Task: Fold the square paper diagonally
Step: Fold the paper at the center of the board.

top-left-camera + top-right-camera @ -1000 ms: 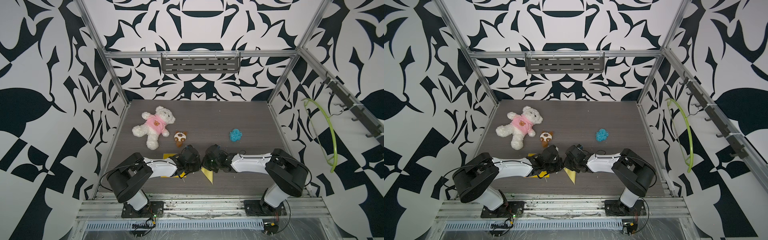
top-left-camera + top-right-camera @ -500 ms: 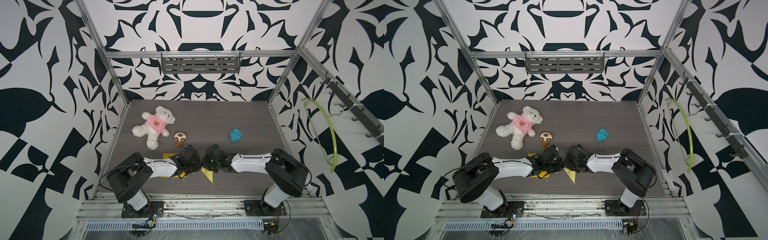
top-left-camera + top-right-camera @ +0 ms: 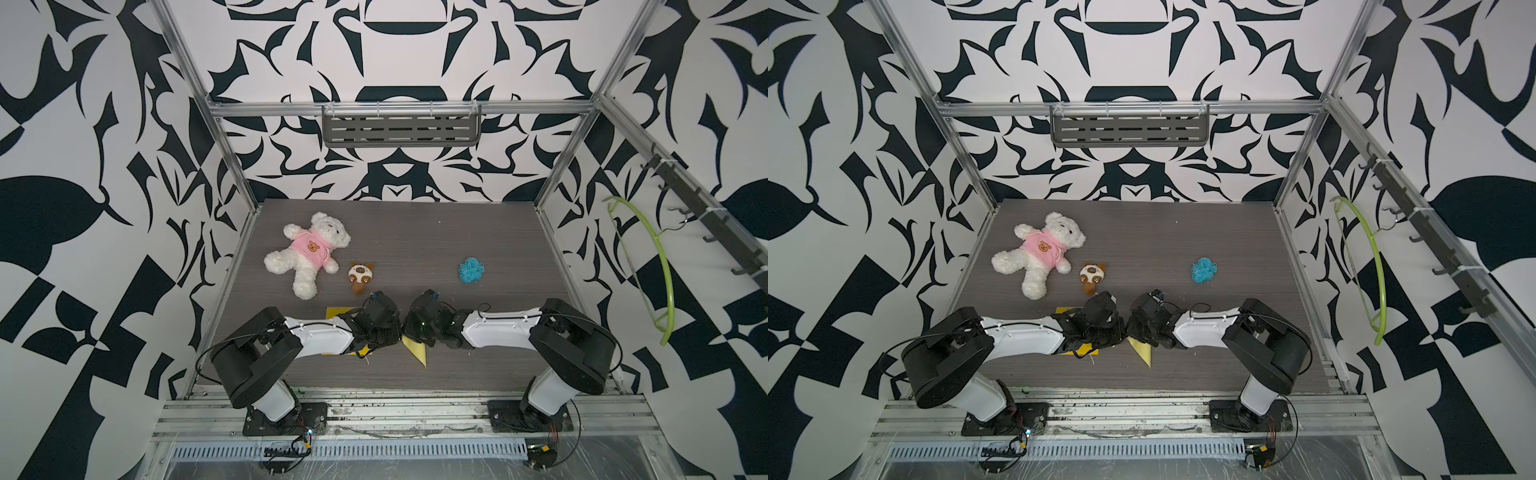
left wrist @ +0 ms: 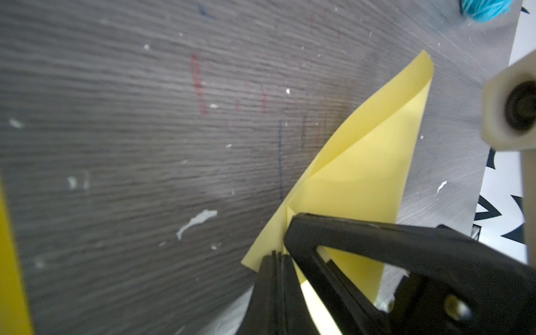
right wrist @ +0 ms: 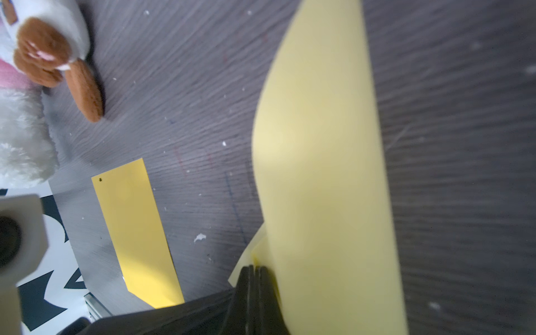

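Observation:
The square paper (image 3: 417,353) (image 3: 1142,353) is pale yellow and lies near the table's front edge, doubled over into a pointed shape. Its upper layer (image 4: 362,174) (image 5: 319,145) bows up off the lower one. My left gripper (image 3: 397,336) (image 3: 1121,332) (image 4: 275,258) and right gripper (image 3: 409,334) (image 3: 1130,332) (image 5: 254,269) meet tip to tip at one corner of the paper. Both are shut, with their tips touching the sheet. Whether paper is pinched between either pair of fingers does not show. The arms hide most of the paper in both top views.
A darker yellow sheet (image 3: 338,312) (image 5: 136,232) lies flat under my left arm. Behind the grippers are a white teddy bear in pink (image 3: 311,253), a small brown-and-white plush (image 3: 360,276) and a blue yarn ball (image 3: 471,270). A green hanger (image 3: 660,266) hangs on the right wall.

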{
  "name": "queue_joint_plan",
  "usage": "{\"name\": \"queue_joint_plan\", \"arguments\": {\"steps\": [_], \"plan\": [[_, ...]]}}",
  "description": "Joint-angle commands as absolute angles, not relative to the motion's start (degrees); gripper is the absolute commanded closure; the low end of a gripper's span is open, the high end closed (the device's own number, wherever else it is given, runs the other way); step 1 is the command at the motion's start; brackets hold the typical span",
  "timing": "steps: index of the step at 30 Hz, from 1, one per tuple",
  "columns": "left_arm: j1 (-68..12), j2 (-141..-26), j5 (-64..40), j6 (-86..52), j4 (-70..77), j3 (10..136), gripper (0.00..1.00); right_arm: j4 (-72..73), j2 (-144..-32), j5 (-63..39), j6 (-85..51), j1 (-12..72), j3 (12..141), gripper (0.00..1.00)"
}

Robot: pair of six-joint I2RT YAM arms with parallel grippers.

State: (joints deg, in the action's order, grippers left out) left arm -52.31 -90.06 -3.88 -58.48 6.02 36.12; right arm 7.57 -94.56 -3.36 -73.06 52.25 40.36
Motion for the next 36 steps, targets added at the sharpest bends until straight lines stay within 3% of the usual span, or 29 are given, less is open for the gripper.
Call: {"name": "queue_joint_plan", "arguments": {"steps": [1, 9, 15, 21, 24, 31, 36], "plan": [[-52.7, -89.3, -3.8, -57.6, 0.6, 35.5, 1.0, 3.7, -96.3, -3.7, -72.6, 53.2, 38.6, 0.93], [-52.6, -83.1, 1.7, -54.7, -5.9, 37.3, 1.0, 2.1, -95.8, -2.9, -72.2, 53.1, 38.5, 0.78], [-52.0, -79.8, 2.1, -54.5, -6.9, 37.6, 1.0, 2.9, -95.4, -3.3, -72.2, 53.2, 38.1, 0.61], [-51.0, -79.1, 1.4, -56.2, -4.8, 37.1, 1.0, 3.0, -94.0, -3.2, -72.6, 53.1, 37.1, 0.6], [-49.4, -79.9, -1.7, -59.1, 0.1, 35.4, 1.0, 3.1, -93.0, -2.7, -73.0, 53.1, 36.4, 0.65], [-47.6, -84.1, -7.4, -63.5, 9.1, 35.4, 1.0, 3.0, -93.2, -2.6, -73.1, 53.2, 36.2, 0.92], [-47.8, -87.0, -8.5, -63.9, 9.9, 35.9, 1.0, 3.4, -93.4, -2.8, -73.3, 53.1, 36.1, 1.0]]}}
